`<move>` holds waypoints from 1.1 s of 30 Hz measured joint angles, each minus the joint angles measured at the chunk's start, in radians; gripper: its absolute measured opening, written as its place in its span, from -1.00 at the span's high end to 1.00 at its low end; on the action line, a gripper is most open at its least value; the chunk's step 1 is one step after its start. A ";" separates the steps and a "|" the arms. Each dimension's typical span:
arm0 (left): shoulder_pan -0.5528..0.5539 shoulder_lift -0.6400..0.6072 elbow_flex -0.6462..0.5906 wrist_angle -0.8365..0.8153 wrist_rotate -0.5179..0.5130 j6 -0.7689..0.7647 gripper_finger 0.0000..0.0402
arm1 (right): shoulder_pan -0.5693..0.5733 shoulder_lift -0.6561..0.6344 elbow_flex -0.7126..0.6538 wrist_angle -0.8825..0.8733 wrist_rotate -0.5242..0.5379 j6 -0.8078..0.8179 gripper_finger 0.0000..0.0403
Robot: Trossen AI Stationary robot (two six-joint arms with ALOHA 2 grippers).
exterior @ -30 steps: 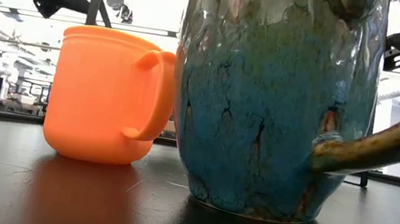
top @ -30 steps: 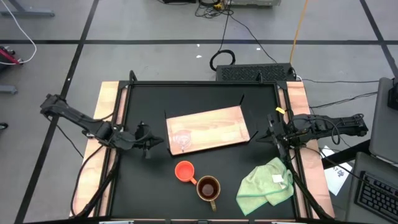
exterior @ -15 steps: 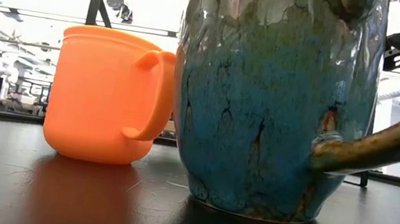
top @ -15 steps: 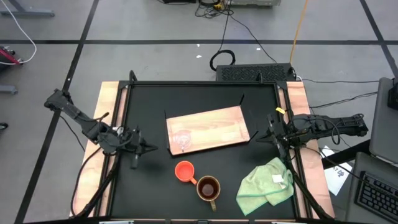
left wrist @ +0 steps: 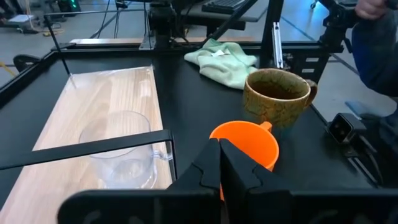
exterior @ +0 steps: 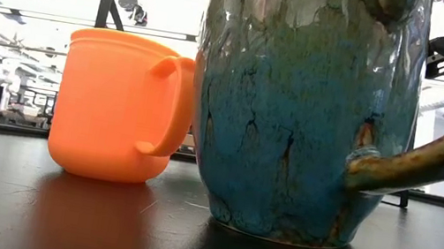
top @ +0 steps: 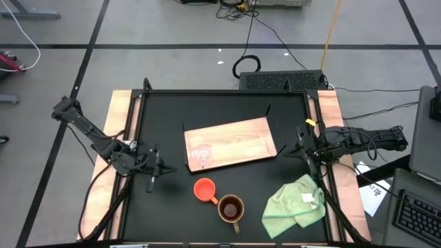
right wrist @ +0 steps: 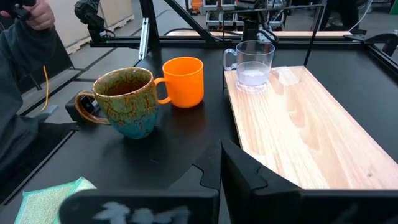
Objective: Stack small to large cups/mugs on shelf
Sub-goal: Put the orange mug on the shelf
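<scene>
A clear glass cup (top: 201,157) stands on the left end of the light wooden board (top: 234,141); it also shows in the left wrist view (left wrist: 124,149) and the right wrist view (right wrist: 252,65). The orange cup (top: 204,189) and the larger brown mug (top: 231,208) stand side by side on the black tabletop, nearer than the board. My left gripper (top: 164,169) is shut and empty, left of the orange cup. My right gripper (top: 285,152) is shut and empty at the board's right end.
A light green cloth (top: 295,203) lies crumpled at the near right of the table. A raised black frame (top: 138,110) runs round the tabletop. A person (right wrist: 28,37) in dark clothes stands beyond the table's near edge.
My left gripper has drawn back from the board's left end toward the table's left and near edges and has turned a little. In the low view it has gone up and out toward the picture's left. The cups, mug and board have kept still.
</scene>
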 joint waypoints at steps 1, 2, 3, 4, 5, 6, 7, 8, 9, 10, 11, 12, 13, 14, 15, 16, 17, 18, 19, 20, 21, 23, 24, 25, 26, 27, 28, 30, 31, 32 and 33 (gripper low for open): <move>0.000 0.001 0.000 0.003 0.000 -0.001 0.99 | 0.000 0.000 0.000 0.000 0.000 0.000 1.00; 0.000 0.005 0.000 0.010 0.000 -0.005 0.99 | 0.000 0.000 0.000 0.000 0.000 0.000 1.00; 0.000 0.013 0.000 0.024 0.000 -0.008 1.00 | 0.000 0.000 0.000 0.000 0.000 0.000 1.00; 0.000 0.025 0.000 0.048 0.001 -0.009 1.00 | 0.000 0.000 0.000 0.000 0.000 0.001 1.00; 0.000 0.041 0.000 0.081 0.013 -0.009 1.00 | 0.000 0.000 0.000 0.000 0.000 0.002 1.00; 0.001 0.062 0.000 0.124 0.028 -0.002 0.99 | 0.000 0.000 0.000 0.000 0.000 0.002 1.00; 0.001 0.086 0.000 0.171 0.040 0.008 0.99 | 0.000 0.000 0.000 0.000 0.000 0.002 1.00; 0.001 0.112 0.000 0.218 0.042 0.012 0.99 | 0.000 0.000 0.000 0.000 0.000 0.002 1.00; 0.002 0.139 0.003 0.251 0.044 0.012 0.99 | 0.000 0.000 0.000 0.000 0.000 0.002 1.00; 0.007 0.167 0.014 0.261 0.044 0.008 1.00 | 0.000 0.000 0.000 0.000 0.000 0.002 1.00; 0.013 0.197 0.032 0.260 0.044 -0.009 1.00 | 0.000 0.000 0.000 0.000 0.000 0.002 1.00; 0.021 0.226 0.050 0.254 0.044 -0.030 1.00 | 0.000 0.000 0.000 0.000 0.000 0.002 1.00; 0.028 0.256 0.071 0.241 0.046 -0.049 1.00 | 0.000 0.000 0.000 0.000 0.000 0.001 1.00; 0.035 0.289 0.095 0.217 0.054 -0.066 1.00 | 0.000 0.000 0.000 0.000 0.000 0.001 1.00; 0.043 0.320 0.122 0.184 0.065 -0.087 1.00 | 0.000 0.000 0.000 0.000 0.000 0.001 1.00; 0.052 0.353 0.154 0.146 0.078 -0.112 1.00 | 0.000 0.000 0.000 0.000 0.000 0.001 1.00; 0.061 0.386 0.188 0.105 0.088 -0.143 1.00 | 0.000 0.000 0.000 0.000 0.000 0.001 1.00; 0.070 0.415 0.224 0.060 0.102 -0.177 1.00 | 0.000 0.000 0.000 0.000 0.000 0.001 1.00; 0.080 0.442 0.259 0.011 0.112 -0.213 1.00 | 0.000 0.000 0.000 0.000 0.000 0.002 1.00; 0.089 0.467 0.293 -0.036 0.125 -0.245 1.00 | 0.000 0.000 0.000 0.000 0.000 0.003 1.00; 0.096 0.490 0.323 -0.077 0.135 -0.279 1.00 | 0.000 0.000 0.000 0.000 0.000 0.003 1.00; 0.112 0.530 0.376 -0.144 0.158 -0.333 0.98 | 0.000 0.000 0.000 0.000 0.000 0.003 1.00; 0.117 0.546 0.398 -0.167 0.167 -0.357 0.96 | 0.000 0.000 0.000 0.000 0.000 0.003 1.00; 0.124 0.560 0.417 -0.182 0.174 -0.380 0.94 | 0.000 0.000 0.000 0.000 0.000 0.003 1.00; 0.128 0.573 0.433 -0.185 0.176 -0.401 0.92 | 0.000 0.000 0.000 0.000 0.000 0.003 1.00; 0.133 0.585 0.445 -0.184 0.179 -0.421 0.90 | 0.000 0.000 0.000 0.000 0.000 0.003 1.00; 0.140 0.594 0.455 -0.186 0.189 -0.439 0.87 | 0.000 0.000 0.000 0.000 0.000 0.003 1.00; 0.157 0.610 0.471 -0.187 0.238 -0.473 0.81 | 0.000 0.000 0.000 0.000 0.000 0.003 1.00; 0.165 0.618 0.478 -0.183 0.270 -0.494 0.78 | 0.000 0.000 0.000 0.000 0.000 0.003 1.00; 0.171 0.624 0.482 -0.183 0.294 -0.514 0.74 | 0.000 0.000 0.000 0.000 0.000 0.003 1.00; 0.173 0.630 0.485 -0.187 0.311 -0.531 0.71 | 0.000 0.000 0.000 0.000 0.000 0.003 1.00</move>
